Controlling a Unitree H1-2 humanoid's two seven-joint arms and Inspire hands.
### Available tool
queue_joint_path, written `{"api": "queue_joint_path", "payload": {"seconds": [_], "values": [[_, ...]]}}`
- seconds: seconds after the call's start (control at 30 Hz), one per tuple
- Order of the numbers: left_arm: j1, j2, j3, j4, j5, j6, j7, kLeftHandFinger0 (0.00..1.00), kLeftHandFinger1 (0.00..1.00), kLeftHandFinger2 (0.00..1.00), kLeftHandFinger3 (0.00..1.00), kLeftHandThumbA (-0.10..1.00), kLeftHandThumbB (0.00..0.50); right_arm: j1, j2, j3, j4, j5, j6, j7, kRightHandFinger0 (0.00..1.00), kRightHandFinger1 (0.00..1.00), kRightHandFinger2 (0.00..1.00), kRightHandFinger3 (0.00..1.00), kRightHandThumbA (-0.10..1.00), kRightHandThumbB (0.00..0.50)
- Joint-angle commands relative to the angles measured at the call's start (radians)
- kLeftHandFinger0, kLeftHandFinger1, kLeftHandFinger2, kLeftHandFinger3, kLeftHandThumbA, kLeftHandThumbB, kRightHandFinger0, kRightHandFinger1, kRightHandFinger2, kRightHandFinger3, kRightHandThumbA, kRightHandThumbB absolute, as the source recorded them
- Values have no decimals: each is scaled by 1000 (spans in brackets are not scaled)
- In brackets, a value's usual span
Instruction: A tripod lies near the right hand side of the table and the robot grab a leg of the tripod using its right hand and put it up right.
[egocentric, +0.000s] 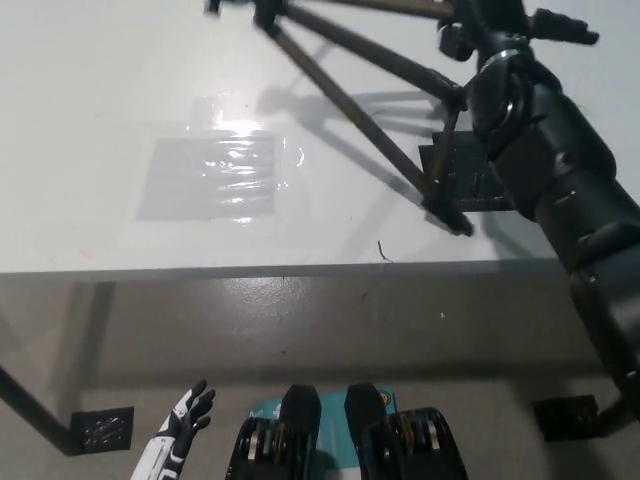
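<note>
Progress, near to far. White left hand (183, 425) at lower left, below the table edge, fingers spread, holding nothing, well apart from the work. Grey flat tabletop (120, 120) with a glossy clear patch of film (215, 175) on its surface, nothing resting on that patch. Black metal tripod with thin brown legs (350, 90) raised and tilted, one foot (450, 222) planted near the front right of the table, head cut off by the upper picture edge. Black right hand (480, 35) at upper right, seemingly clamped on an upper leg, though fingers not clearly separable. Judged mostly done: lift well advanced; left to do, bringing all feet down to stand square, then letting go.
</note>
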Motion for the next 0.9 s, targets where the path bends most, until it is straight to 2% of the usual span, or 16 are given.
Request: {"api": "queue_joint_path", "payload": {"seconds": [0.0, 0.1, 0.13, 0.2, 0.27, 0.3, 0.33, 0.4, 0.5, 0.6, 0.67, 0.73, 0.8, 0.87], "values": [[33, 18, -20, -22, 40, -59, -11, 1000, 1000, 1000, 1000, 1000, 356, -238, 40, -312, -75, 390, -124, -170, 0, 12, 457, 533, -28, 30], [36, 14, -19, -24, 34, -56, -11, 1000, 1000, 1000, 1000, 1000, 370, -232, 37, -378, -69, 417, -149, -163, 0, 0, 402, 532, -62, 26], [35, 15, -19, -23, 36, -59, -11, 1000, 1000, 1000, 1000, 1000, 369, -227, 39, -394, -71, 422, -150, -157, 0, 0, 336, 523, -59, 30], [46, 17, -24, -23, 46, -62, -11, 1000, 1000, 1000, 1000, 1000, 352, -192, 46, -425, -83, 422, -140, -164, 0, 0, 180, 443, -25, 23], [51, 19, -26, -25, 46, -69, -13, 1000, 1000, 1000, 1000, 1000, 323, -167, 49, -445, -77, 421, -156, -170, 0, 0, 108, 327, -50, 28], [57, 18, -26, -32, 47, -60, -12, 1000, 1000, 1000, 1000, 1000, 331, -153, 53, -457, -74, 420, -164, -179, 0, 0, 78, 266, -46, 37], [61, 16, -27, -34, 48, -57, -11, 1000, 1000, 1000, 1000, 1000, 334, -144, 55, -466, -71, 423, -170, -184, 0, 0, 108, 268, -53, 39], [63, 13, -27, -29, 43, -63, -9, 1000, 1000, 1000, 1000, 1000, 340, -125, 61, -493, -60, 437, -185, -183, 0, 7, 321, 394, -42, 33], [53, 14, -33, -26, 33, -66, -16, 1000, 1000, 1000, 1000, 1000, 331, -111, 68, -519, -29, 450, -208, -206, 0, 63, 504, 486, -46, 52], [58, 5, -37, -31, 53, -59, -1, 1000, 1000, 1000, 1000, 1000, 340, -86, 81, -540, -4, 469, -228, -216, 0, 107, 547, 490, -48, 52], [67, 4, -39, -30, 42, -64, -3, 1000, 1000, 1000, 1000, 1000, 335, -52, 98, -549, 2, 484, -243, -218, 0, 113, 536, 479, -50, 42], [73, 2, -38, -32, 43, -64, 4, 1000, 1000, 1000, 1000, 1000, 331, -2, 120, -562, 20, 509, -266, -195, 0, 134, 531, 559, -30, 31], [76, 4, -37, -33, 47, -65, 8, 1000, 1000, 1000, 1000, 1000, 329, 21, 135, -586, 37, 548, -259, -190, 0, 163, 578, 710, -30, 71], [75, 4, -37, -34, 39, -66, 6, 1000, 1000, 1000, 1000, 1000, 325, 43, 146, -585, 49, 555, -271, -194, 0, 169, 545, 576, -56, 84]]}}
